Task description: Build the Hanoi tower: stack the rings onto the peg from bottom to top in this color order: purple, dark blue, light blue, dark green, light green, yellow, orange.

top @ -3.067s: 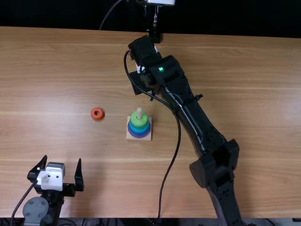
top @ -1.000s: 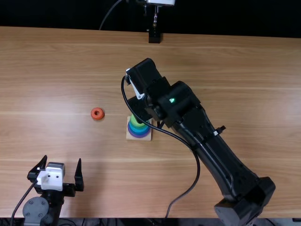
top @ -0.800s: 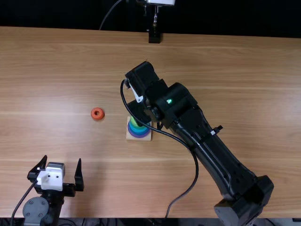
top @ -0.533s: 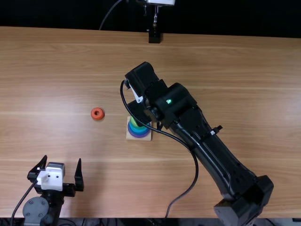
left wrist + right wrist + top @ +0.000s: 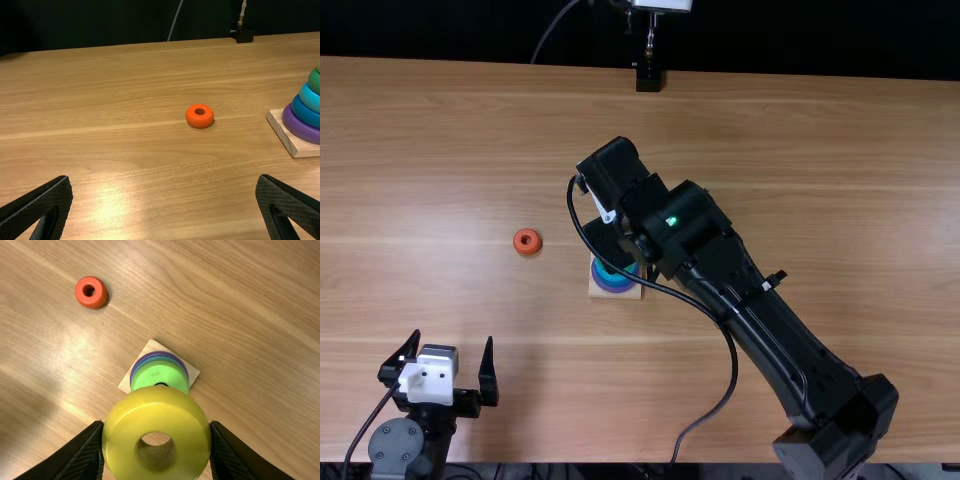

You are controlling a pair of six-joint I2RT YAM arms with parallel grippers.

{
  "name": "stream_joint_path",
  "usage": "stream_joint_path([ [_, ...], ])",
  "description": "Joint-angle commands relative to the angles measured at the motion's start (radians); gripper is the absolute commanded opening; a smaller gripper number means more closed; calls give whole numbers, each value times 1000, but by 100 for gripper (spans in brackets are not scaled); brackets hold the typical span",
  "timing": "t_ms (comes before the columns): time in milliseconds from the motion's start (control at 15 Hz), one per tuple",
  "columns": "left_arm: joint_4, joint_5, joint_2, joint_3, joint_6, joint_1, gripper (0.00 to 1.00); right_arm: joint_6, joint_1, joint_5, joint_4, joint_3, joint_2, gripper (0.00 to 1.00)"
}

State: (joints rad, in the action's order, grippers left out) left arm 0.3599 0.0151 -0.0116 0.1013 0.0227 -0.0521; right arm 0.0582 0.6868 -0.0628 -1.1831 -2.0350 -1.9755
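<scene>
End effector [image 5: 606,236] leftward, yellow ring [image 5: 156,413] glossy

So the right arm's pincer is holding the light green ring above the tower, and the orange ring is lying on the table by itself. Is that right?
Not quite: the right arm's pincer holds the yellow ring, not the light green one, as the right wrist view shows. It is above the tower, and the orange ring does lie on the table by itself.
</scene>
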Motion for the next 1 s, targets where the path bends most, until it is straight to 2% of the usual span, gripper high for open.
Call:
stream_joint_path([
  [0,87,16,12,-101,9,8,100,4,8,2,4,-5,30,0],
  [933,86,16,12,-101,9,8,100,1,-3,0,4,-5,6,0],
])
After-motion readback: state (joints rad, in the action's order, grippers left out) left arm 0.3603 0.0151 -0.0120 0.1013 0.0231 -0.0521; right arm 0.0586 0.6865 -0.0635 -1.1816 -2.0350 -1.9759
